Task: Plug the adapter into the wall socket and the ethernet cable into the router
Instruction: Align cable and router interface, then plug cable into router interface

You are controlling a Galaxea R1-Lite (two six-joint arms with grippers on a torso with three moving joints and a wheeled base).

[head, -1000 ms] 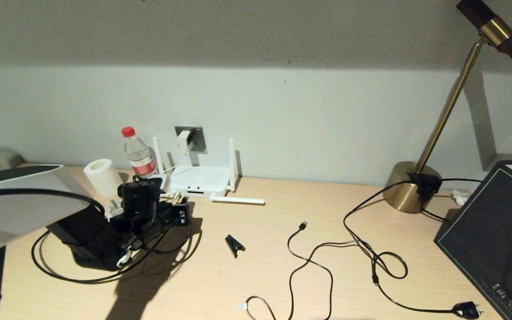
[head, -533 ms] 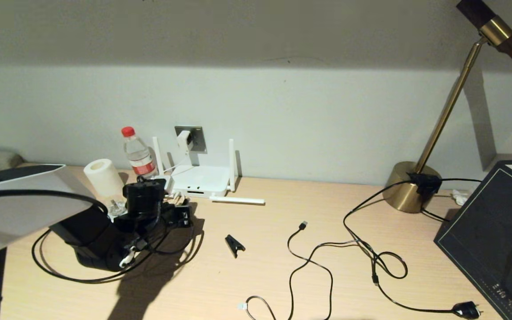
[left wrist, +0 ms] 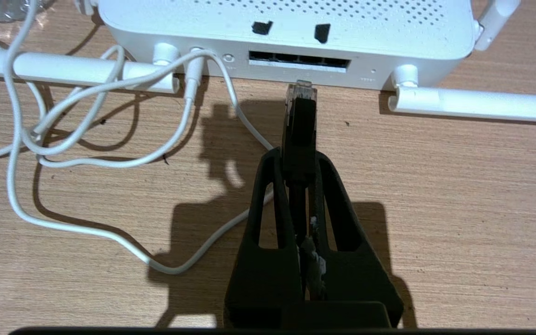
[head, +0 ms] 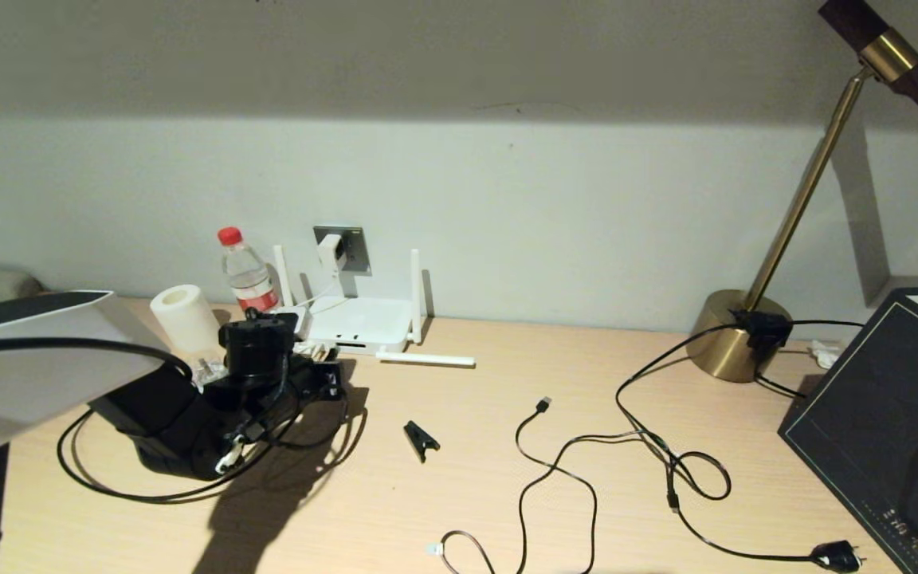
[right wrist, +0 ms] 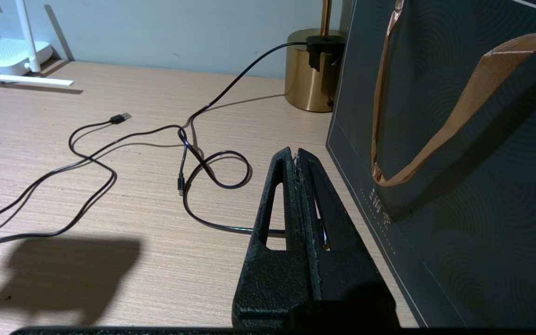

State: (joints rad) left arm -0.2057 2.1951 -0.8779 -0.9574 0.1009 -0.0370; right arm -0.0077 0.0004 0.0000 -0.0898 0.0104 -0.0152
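The white router lies against the wall, with its dark port slot facing my left gripper. The white adapter sits in the grey wall socket, and its thin white cord loops down to the router. My left gripper is shut on the black boot of the ethernet cable. The cable's clear clip connector points at the port slot, just short of it. The rest of the cable loops on the desk. My right gripper hangs shut and empty beside the bag.
A water bottle and a paper roll stand left of the router. Two antennas lie flat on the desk. A black clip, a USB cable, a power-plug cable, a brass lamp base and a dark bag lie to the right.
My left gripper has moved a little closer to the router with the ethernet cable in it. The right arm has not moved.
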